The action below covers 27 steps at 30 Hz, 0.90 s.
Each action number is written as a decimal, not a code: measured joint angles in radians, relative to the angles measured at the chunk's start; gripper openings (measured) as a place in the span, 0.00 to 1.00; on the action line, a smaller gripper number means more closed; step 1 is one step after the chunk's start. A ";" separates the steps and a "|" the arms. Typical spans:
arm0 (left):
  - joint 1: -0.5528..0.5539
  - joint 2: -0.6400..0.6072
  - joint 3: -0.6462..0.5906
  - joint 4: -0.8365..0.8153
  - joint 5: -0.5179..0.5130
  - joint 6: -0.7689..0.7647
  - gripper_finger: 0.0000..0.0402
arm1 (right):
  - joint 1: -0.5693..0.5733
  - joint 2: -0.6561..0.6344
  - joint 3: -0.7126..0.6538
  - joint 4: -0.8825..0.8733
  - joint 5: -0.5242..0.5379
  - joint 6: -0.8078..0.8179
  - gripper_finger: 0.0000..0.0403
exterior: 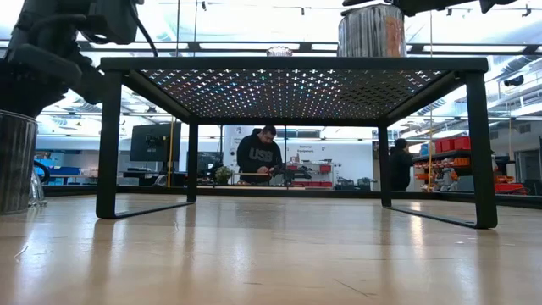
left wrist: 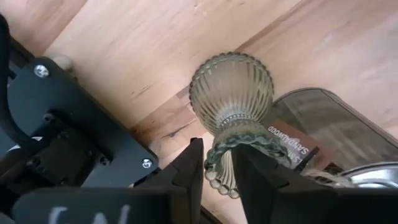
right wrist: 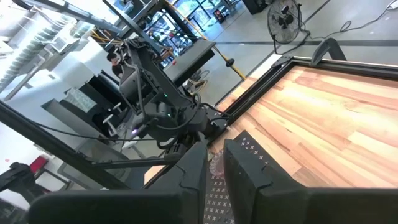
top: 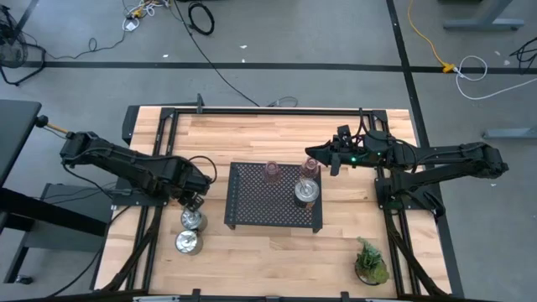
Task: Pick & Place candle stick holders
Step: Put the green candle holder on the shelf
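The left gripper (left wrist: 217,171) pinches a greenish ribbed glass candle holder (left wrist: 233,99), its two dark fingers (left wrist: 186,171) pressed on either side of the beaded rim at the narrow waist of the cup. The holder stands upright on the pale wooden table (top: 252,268). The glass is clear with a green tint, moulded in fine vertical ribs, with a ring of small beads where the fingers close. In the high view this gripper (top: 191,201) hangs just left of the black perforated metal tray (top: 252,201), above the nearer of two shiny silver holders (top: 194,220) that stand upright on the table; the second silver holder (top: 187,243) stands just beside it, toward the table's front edge. A third silver holder (top: 307,191), a wider smooth metal cylinder, stands upright on the tray's right part, and the low view shows it (exterior: 373,30) on top of the mesh. Two tinted glass cups stand upright along the tray's far edge: a pink one (top: 272,171) near the middle and a reddish one (top: 310,167) at the right corner. The right gripper (top: 319,156) hovers just beside the reddish cup, its fingers (right wrist: 242,162) a narrow gap apart and holding nothing. A small green potted plant (top: 370,262) sits near the table's front right.
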 joint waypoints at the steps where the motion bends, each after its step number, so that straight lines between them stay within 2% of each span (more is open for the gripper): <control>1: 0.000 0.000 0.000 0.001 0.005 0.011 0.19 | 0.000 0.000 0.000 0.000 0.005 0.000 0.13; 4: 0.000 0.000 0.001 0.006 0.030 0.049 0.09 | 0.000 0.000 0.000 0.000 0.011 0.000 0.13; 8: 0.001 0.003 0.025 -0.014 0.025 0.103 0.09 | 0.000 0.000 0.000 0.000 0.011 0.000 0.13; 12: 0.021 0.005 0.092 -0.111 -0.033 0.136 0.06 | 0.000 0.000 0.000 0.000 0.012 0.000 0.13; 19: 0.086 0.003 0.302 -0.329 -0.045 0.244 0.06 | 0.000 0.000 0.000 -0.001 0.011 0.000 0.13; 27: 0.156 0.007 0.623 -0.351 -0.055 0.298 0.06 | 0.000 0.000 0.000 -0.001 0.011 0.000 0.13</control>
